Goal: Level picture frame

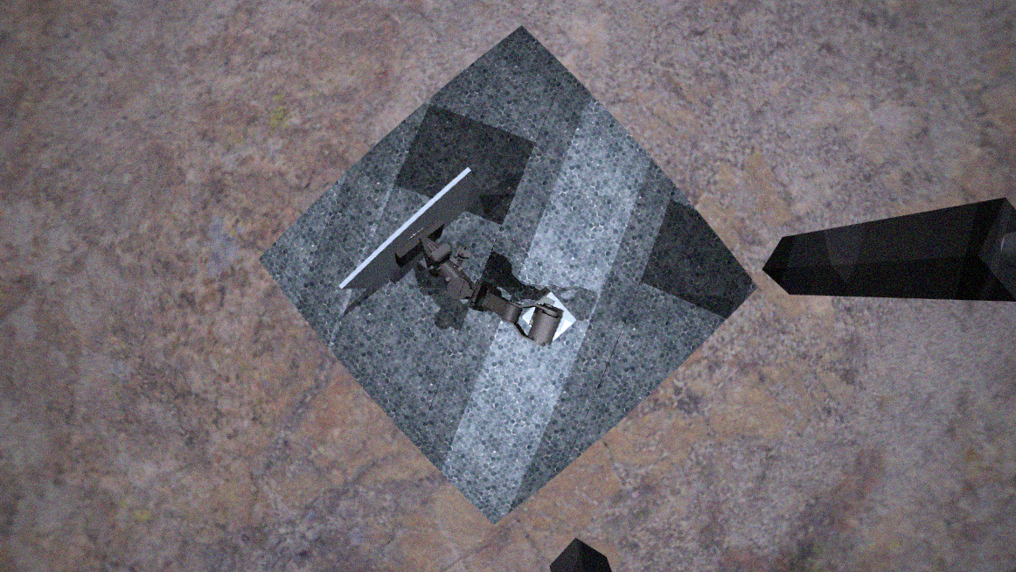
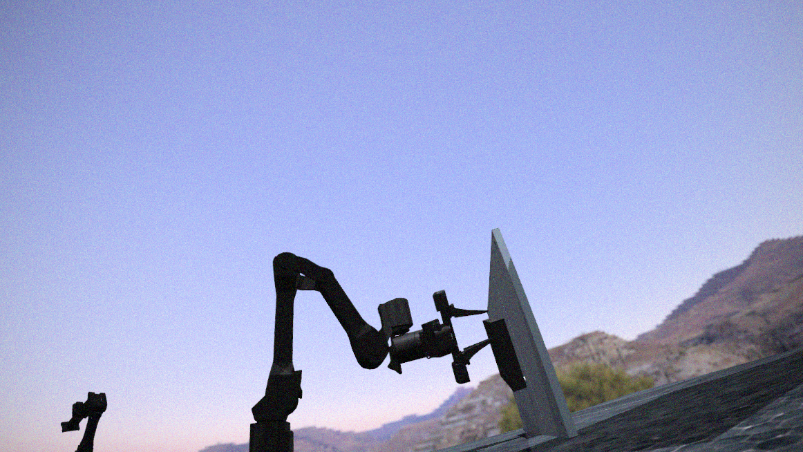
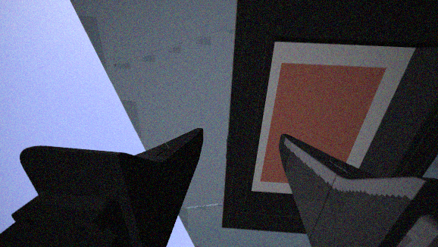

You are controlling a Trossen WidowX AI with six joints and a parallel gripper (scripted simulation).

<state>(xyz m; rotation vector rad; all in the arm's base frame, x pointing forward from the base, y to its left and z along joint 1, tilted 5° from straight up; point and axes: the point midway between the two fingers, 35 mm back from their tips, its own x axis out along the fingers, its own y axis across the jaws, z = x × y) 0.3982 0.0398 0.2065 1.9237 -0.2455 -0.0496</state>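
Note:
The dark picture frame (image 1: 407, 254) (image 2: 505, 354) (image 3: 250, 38), with a pale mat and an orange picture, hangs on the upright pale wall panel (image 1: 426, 208) (image 2: 537, 347) (image 3: 170, 76). In the wrist view its near-side bar and the panel's edge are not parallel; how much of that is real tilt I cannot tell. My gripper (image 2: 487, 325) (image 3: 240, 137) is open and empty around the frame's upper bar. One fingertip is above the bar, close to the panel; the other is in front of the frame. Contact cannot be told. Screw and notched strip are hidden.
The arm's base stands on a white plate (image 1: 567, 323) on the speckled tabletop (image 1: 455, 440). A large black angular object (image 1: 902, 248) is at the right, and a small black one (image 1: 579, 557) at the bottom. Another dark arm (image 2: 87, 418) shows low at left.

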